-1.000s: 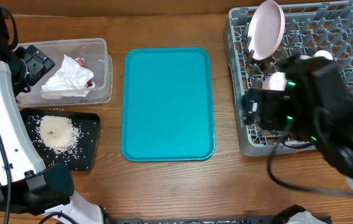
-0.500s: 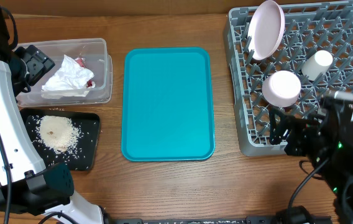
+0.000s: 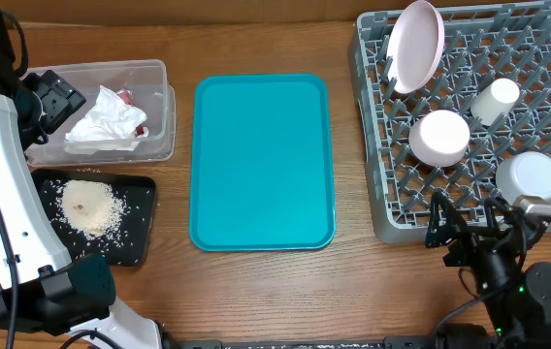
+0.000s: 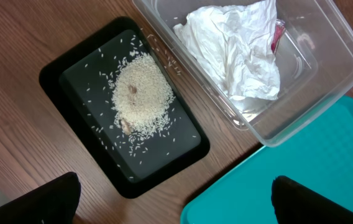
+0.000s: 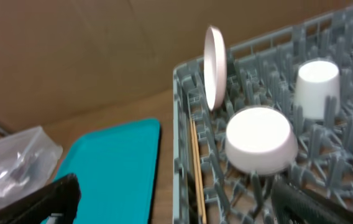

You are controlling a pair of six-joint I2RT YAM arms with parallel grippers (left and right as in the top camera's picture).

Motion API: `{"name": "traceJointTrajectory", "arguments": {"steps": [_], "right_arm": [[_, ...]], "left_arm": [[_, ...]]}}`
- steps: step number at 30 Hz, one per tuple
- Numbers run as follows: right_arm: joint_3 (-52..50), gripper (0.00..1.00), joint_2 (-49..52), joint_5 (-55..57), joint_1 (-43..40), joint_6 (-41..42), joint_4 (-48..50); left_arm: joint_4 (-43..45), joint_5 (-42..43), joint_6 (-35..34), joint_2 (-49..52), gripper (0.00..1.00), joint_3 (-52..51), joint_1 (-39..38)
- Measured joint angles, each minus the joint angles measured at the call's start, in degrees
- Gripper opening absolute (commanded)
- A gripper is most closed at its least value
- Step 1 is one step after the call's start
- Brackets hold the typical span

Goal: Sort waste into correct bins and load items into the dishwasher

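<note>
right arm's backed off the rack (image 3: 382, 208), white bowl (image 3: 529, 176) now sits in it just ahead of right gripper (image 3: 468, 233) | wrist cam's blurry but jaws look wide, empty | left gripper (image 4: 176, 199) spread, empty too | keep the retreat high, clear of the rim

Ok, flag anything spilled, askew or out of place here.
The rice is not one tidy heap: loose grains are scattered across much of the black tray, out towards its edges. Some visibly reach the table, between the tray and the clear box. Nothing else stands out.
</note>
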Motion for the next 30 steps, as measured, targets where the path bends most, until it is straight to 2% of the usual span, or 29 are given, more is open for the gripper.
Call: {"name": "traceJointTrajectory", "arguments": {"steps": [15,24,30], "right_arm": [[-18.6,1.0,-9.8,-1.1,0.4,-0.4,28.4],[-24.7,1.0,-14.0,-0.8,1.5,-0.5,36.9],[-26.4,1.0,-14.7,0.3,2.0,-0.5,38.4]], "left_arm": [[0.0,0.0,0.0,0.0,1.0,0.0,0.0],[0.0,0.0,0.0,0.0,1.0,0.0,0.0],[0.0,0.0,0.0,0.0,1.0,0.0,0.0]]}}
